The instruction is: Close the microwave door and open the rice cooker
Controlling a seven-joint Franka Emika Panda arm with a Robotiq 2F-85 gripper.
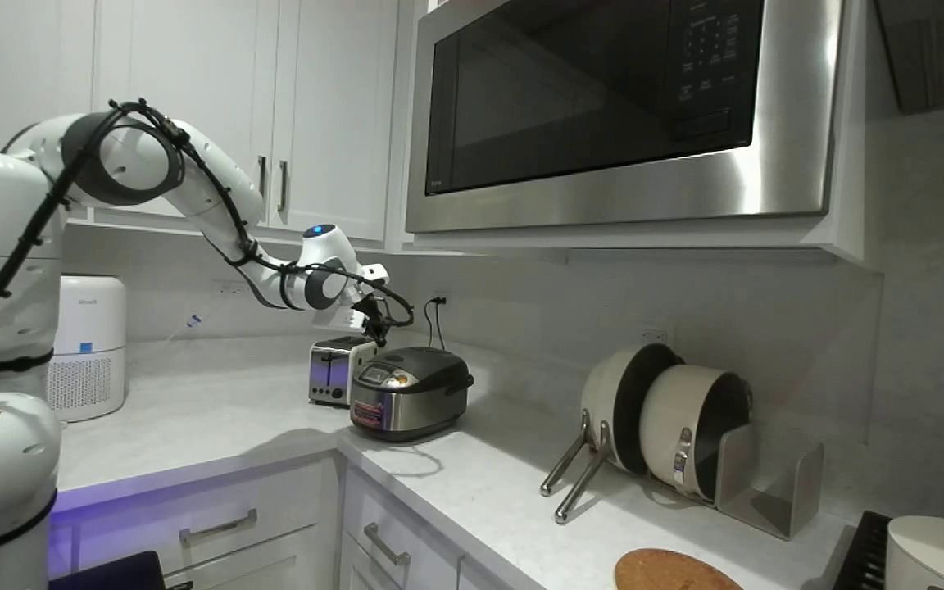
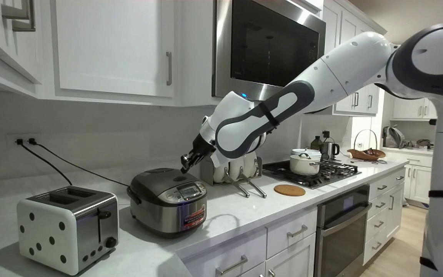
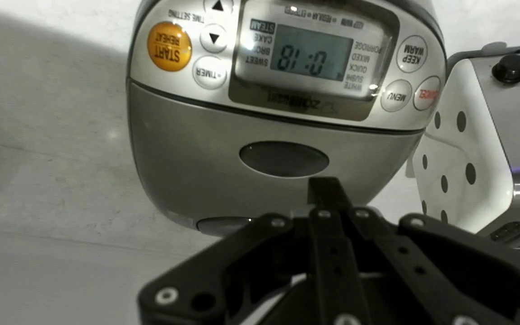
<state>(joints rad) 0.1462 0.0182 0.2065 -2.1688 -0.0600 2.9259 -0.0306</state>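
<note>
Rice cooker [image 2: 167, 204] stands upright on the surface [image 2: 229, 215], near the corner and just beside the toaster [image 2: 67, 227]; its panel [image 3: 314, 49] faces outward, probably so it can be read and reached. Its lid [image 2: 156, 179] is down. The jaws are pressed together, nothing between them, and angle down at the lid beside an oval button [image 3: 284, 159]. Like that they likely serve as a blunt poker, the button being, I judge, the lid release. In an exterior view their fingertips [image 2: 185, 167] show low over the lid; whether they touch it I cannot tell. The microwave door [image 1: 554, 98] looks flush in both exterior views, so that half of the task seems done. Pans [image 1: 677, 410] stand on edge in a rack [image 1: 806, 487], presumably to save room, with long handles [image 1: 583, 484] jutting outward for easy lifting. A mat [image 2: 289, 190] lies near the stove [image 2: 333, 178], perhaps ready for something hot.

Counted: one arm [image 2: 329, 73], one rice cooker, one microwave door, one toaster, one white cylinder [image 1: 91, 328], one mat, one rack. Two plugs [image 2: 32, 141] sit in the wall [image 2: 110, 134], likely for the toaster and rice cooker. Two long handles show, and at least two pans; as they overlap, I cannot rule out a third. Two pots [image 2: 302, 166] stand at the stove, the rear one partly hidden.
</note>
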